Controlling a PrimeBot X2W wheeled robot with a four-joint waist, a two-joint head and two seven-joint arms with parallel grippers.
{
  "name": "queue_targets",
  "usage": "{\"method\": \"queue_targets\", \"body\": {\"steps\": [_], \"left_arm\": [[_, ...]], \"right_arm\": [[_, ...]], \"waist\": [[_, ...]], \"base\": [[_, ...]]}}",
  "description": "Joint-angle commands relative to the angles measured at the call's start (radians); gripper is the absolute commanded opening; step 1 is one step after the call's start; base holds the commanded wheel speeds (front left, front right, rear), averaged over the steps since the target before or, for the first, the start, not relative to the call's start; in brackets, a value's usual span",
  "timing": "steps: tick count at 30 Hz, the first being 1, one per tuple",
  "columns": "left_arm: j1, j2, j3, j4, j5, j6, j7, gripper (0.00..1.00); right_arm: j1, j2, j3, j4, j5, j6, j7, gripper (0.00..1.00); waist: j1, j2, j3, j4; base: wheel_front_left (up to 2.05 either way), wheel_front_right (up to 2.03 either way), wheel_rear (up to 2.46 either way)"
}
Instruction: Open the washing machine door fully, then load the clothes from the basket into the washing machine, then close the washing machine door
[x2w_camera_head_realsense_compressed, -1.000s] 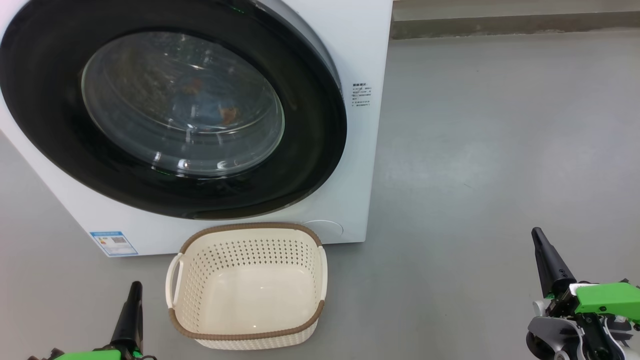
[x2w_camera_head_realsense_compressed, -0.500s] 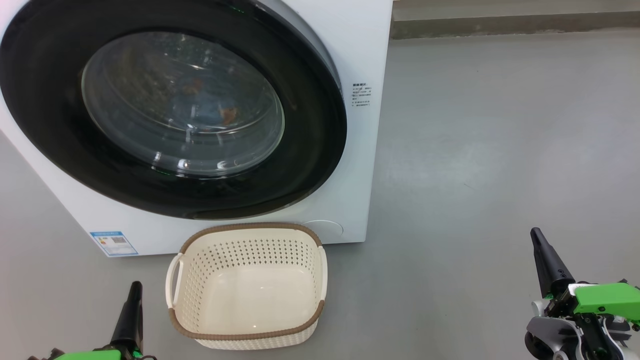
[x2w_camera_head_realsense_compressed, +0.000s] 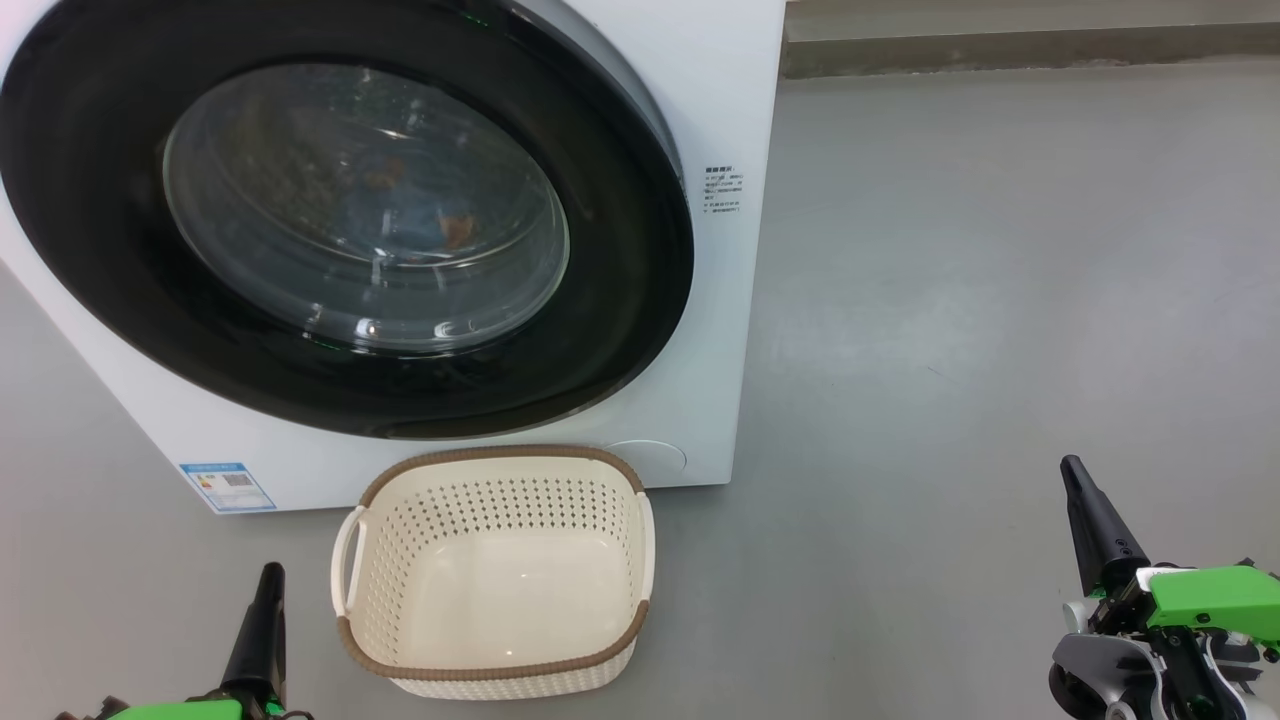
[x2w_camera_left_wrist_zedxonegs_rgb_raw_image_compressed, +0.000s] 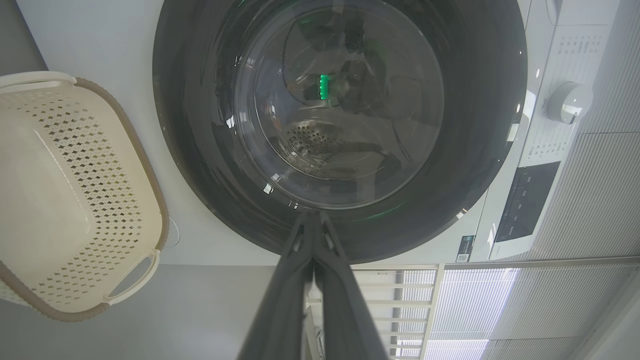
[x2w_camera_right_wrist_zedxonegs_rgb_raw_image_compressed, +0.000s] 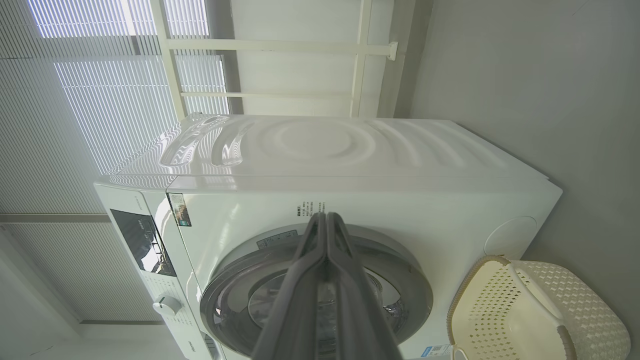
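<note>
The washing machine door is shut, the basket empty.
Head: left gripper just left of the basket, right gripper well apart, both pinched together, empty; clothes behind the door. Left wrist: door ahead of the tips. Right wrist: door looks flush; I'd just confirm it caught.

The head camera looked down from close above at the front of the washer and the basket before it. Both wrist cameras, rolled sideways, faced the same door and basket, the right one from farther off.
</note>
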Motion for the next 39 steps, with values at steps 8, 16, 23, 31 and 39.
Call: {"method": "queue_targets", "body": {"steps": [8, 16, 23, 31, 39], "left_arm": [[-0.046, 0.009, 0.033, -0.031, -0.007, 0.000, 0.007, 0.00], [-0.046, 0.009, 0.033, -0.031, -0.007, 0.000, 0.007, 0.00], [-0.046, 0.009, 0.033, -0.031, -0.007, 0.000, 0.007, 0.00], [-0.046, 0.009, 0.033, -0.031, -0.007, 0.000, 0.007, 0.00], [-0.046, 0.009, 0.033, -0.031, -0.007, 0.000, 0.007, 0.00]], "right_arm": [[-0.008, -0.010, 0.020, -0.031, -0.001, 0.002, 0.005, 0.00], [-0.008, -0.009, 0.020, -0.030, -0.001, 0.002, 0.005, 0.00], [-0.008, -0.009, 0.019, -0.030, -0.002, 0.002, 0.005, 0.00], [-0.008, -0.009, 0.019, -0.030, -0.002, 0.002, 0.006, 0.00], [-0.008, -0.009, 0.018, -0.030, -0.002, 0.002, 0.006, 0.00]], "waist": [[0.0000, 0.0000, 0.000, 0.000], [0.0000, 0.0000, 0.000, 0.000], [0.0000, 0.0000, 0.000, 0.000], [0.0000, 0.0000, 0.000, 0.000], [0.0000, 0.0000, 0.000, 0.000]], "base": [[0.00, 0.00, 0.00], [0.00, 0.00, 0.00], [0.00, 0.00, 0.00], [0.00, 0.00, 0.00], [0.00, 0.00, 0.00]]}}
